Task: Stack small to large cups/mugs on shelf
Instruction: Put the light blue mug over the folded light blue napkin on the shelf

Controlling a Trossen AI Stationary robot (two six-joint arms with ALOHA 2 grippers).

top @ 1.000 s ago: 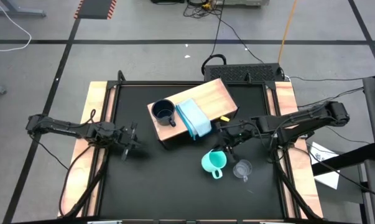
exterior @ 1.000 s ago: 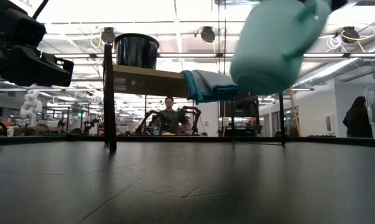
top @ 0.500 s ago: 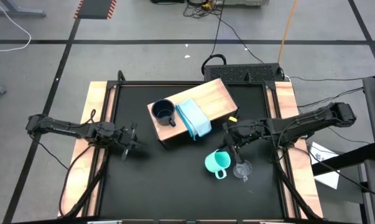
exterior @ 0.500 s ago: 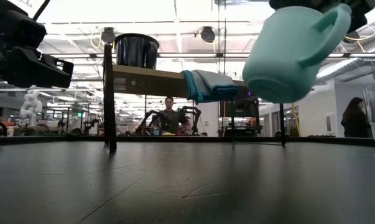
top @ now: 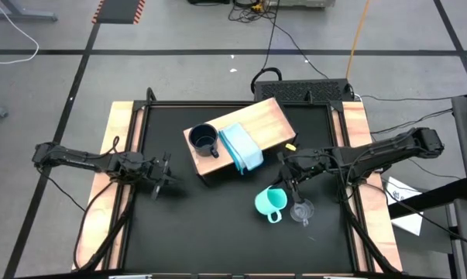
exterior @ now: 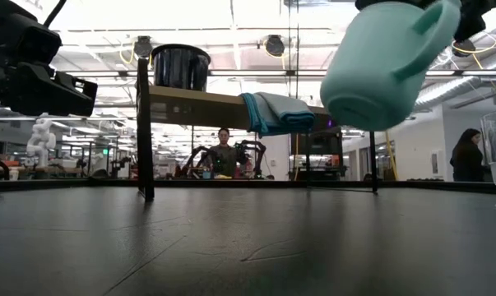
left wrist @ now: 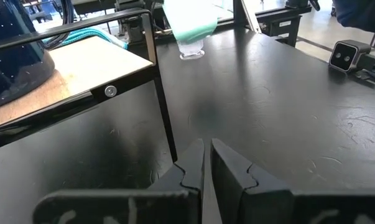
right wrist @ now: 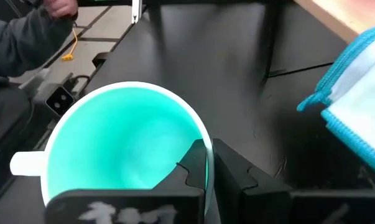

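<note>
Above black table (top: 179,225), empty turquoise cup (right wrist: 128,149) in right tool (right wrist: 207,163).

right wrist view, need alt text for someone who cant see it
The right gripper pinches the rim of a turquoise cup, one finger inside and one outside, seen from above so the empty inside shows. Beyond it lie the black table, a corner of blue cloth and a person's dark sleeve.
</note>
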